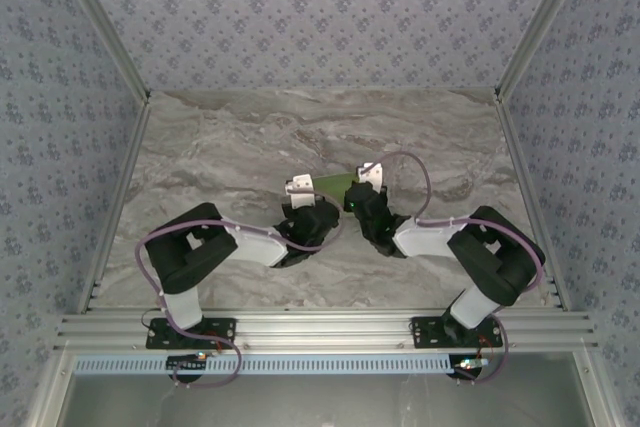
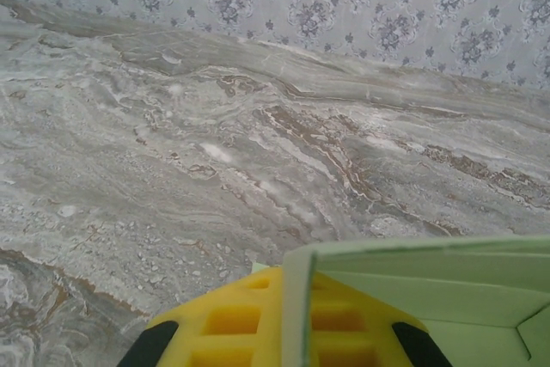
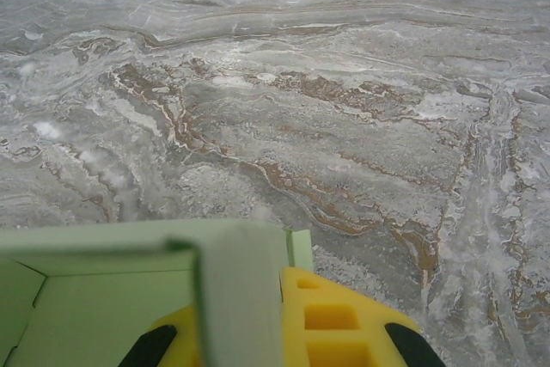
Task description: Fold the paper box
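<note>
The left claw [image 1: 300, 190] sits just left of the middle of the tabletop [image 1: 220, 147], pressed together on one end of the paper box [image 1: 335, 185]. In its wrist view the yellow pads [image 2: 228, 320] pinch a thin upright card edge. From there the pale green card [image 2: 430, 290] runs off to the right, with a folded top lip and a creased inner panel.

The box hangs between the two claws near the tabletop's centre. Whether its underside touches the marble cannot be told.

The right claw [image 1: 366, 179] is clamped on the opposite end. In its wrist view an upright strip of card [image 3: 236, 298] crosses its pads [image 3: 335, 320].

The fold looks partly made, with the walls standing, both ends held and the corners being squared. The next move probably calls for one claw to hold firm while the other lets go and presses a flap or tab home. It should be gentle, since card this thin would buckle easily.

The claws stand close together, so there is little room between them. Bare tabletop lies open to the left, far and right, and the patterned walls [image 1: 320, 7] are well apart. The arms' own elbows crowd the near side.
</note>
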Available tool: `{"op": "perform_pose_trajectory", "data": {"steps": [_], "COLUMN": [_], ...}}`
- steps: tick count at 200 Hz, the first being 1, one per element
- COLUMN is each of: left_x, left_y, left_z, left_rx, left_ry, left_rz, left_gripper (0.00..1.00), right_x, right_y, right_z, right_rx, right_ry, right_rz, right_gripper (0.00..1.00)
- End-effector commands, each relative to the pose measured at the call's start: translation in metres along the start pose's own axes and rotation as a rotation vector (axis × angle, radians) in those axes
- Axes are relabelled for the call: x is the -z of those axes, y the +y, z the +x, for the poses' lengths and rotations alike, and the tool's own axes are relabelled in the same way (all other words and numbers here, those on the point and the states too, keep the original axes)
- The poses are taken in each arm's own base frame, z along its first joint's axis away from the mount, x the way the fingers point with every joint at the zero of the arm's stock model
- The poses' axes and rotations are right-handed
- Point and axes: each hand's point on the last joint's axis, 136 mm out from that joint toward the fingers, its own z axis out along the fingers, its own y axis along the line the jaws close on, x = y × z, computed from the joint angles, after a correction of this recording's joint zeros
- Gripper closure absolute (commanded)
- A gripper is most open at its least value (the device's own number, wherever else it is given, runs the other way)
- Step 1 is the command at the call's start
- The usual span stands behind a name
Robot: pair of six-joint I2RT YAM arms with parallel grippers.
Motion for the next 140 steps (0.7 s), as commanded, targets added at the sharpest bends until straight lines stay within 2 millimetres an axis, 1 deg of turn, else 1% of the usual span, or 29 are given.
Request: {"op": "perform_pose_trajectory", "data": {"steps": [1,48,71,106,140], "left_x": [0.003,0.016,0.017,0.019,0.018], "left_y": [0.031,0.041,0.047,0.055,0.057], "left_z": [0.020,0.040,0.049,0.057,0.067], "left_rx": [-0.053,-0.127,-0.157,-0.191,-0.225], "left_ry": [-0.029,-0.037,-0.034,-0.034,-0.017], "left_rz": [-0.104,-0.116,-0.126,-0.143,-0.137], "left_gripper": [1.00,1.00,1.00,1.00,1.00], "right_x": [0.001,0.011,0.012,0.017,0.020], "right_y": [-0.021,-0.024,-0.025,-0.027,-0.033], "right_z": [0.018,0.037,0.044,0.054,0.067], "right_rx": [0.009,0.018,0.018,0.029,0.037], "right_ry": [0.016,0.030,0.040,0.052,0.067], "right_rz": [0.075,0.068,0.072,0.088,0.106], "right_gripper": [0.98,0.97,0.96,0.96,0.94]}}
